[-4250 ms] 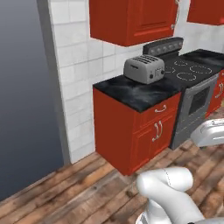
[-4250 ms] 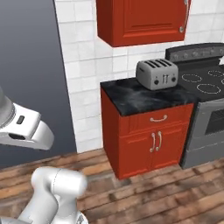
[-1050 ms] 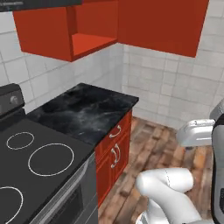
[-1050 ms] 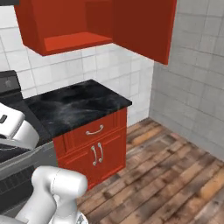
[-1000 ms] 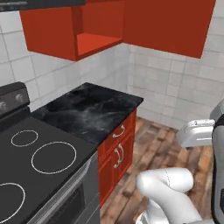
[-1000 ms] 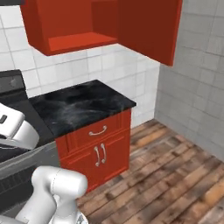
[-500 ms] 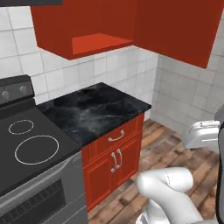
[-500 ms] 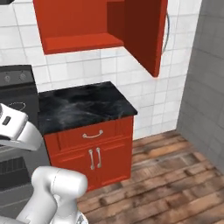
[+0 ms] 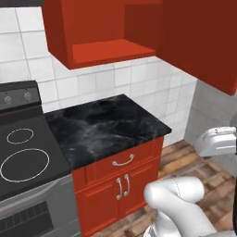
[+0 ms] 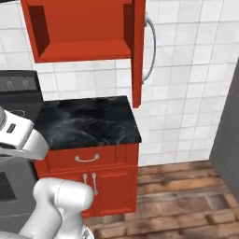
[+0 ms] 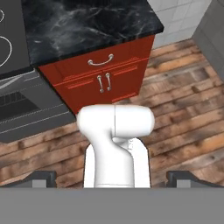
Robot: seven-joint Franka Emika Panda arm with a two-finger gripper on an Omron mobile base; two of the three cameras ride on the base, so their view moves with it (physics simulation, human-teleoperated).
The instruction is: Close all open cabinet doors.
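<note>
One tall red wall-cabinet door (image 9: 201,41) stands swung open at the right of its red cabinet (image 9: 104,34), whose bare shelf shows inside. From the right base view that door (image 10: 138,51) is edge-on, with its curved silver handle (image 10: 150,49) on the far side. My gripper (image 11: 112,179) is open and holds nothing; its dark fingertips (image 11: 39,178) rise far apart at the bottom of the hand view. The hand looks down over the counter and floor, well below the door and apart from it.
A black marble counter (image 9: 106,125) sits under the cabinet, above small red base doors (image 9: 122,185). A grey stove (image 9: 23,152) adjoins it on the left. Tiled walls meet in a corner on the right. A wood floor (image 10: 186,196) lies in front, and a grey wall (image 10: 228,130) stands at the far right.
The whole picture has shifted: the base has driven along the counter, so the open cabinet now sits in front of it. The door itself stands as before.
</note>
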